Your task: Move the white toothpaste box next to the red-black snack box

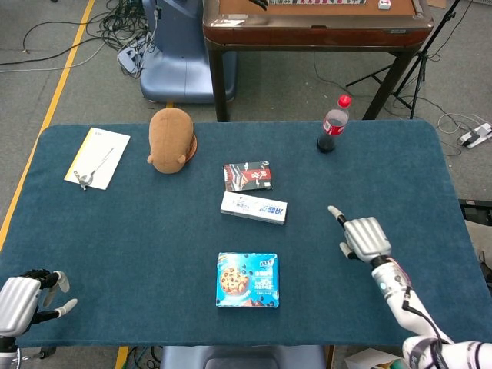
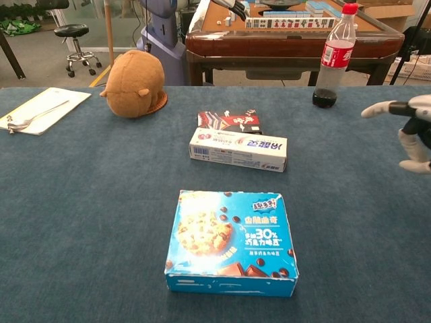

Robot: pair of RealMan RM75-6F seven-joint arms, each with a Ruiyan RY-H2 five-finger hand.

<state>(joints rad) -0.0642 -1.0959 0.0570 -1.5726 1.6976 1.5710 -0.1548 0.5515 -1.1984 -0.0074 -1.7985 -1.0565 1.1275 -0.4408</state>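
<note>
The long white cardboard toothpaste box (image 1: 254,207) lies flat near the middle of the frame on the dark blue cloth-covered table (image 1: 138,231), just below the flat red-black snack box (image 1: 247,175), close beside it; whether they touch I cannot tell. Its long axis runs left to right, the right end dipping slightly toward the frame's bottom. Below it, well apart, sits a blue square cookie box (image 1: 247,280). A brown plush toy (image 1: 171,139) lies to the upper left, a red-capped cola bottle (image 1: 334,124) to the upper right, a white paper with a metal spoon (image 1: 97,157) far left.

The right hand (image 1: 363,237) hovers right of centre, empty, one finger stretched out, nothing between it and the toothpaste box. The left hand (image 1: 19,299), bottom left corner, shows only in the head view, fingers apart and empty. The chest view alone reveals the toothpaste box's printed side face (image 2: 237,149).
</note>
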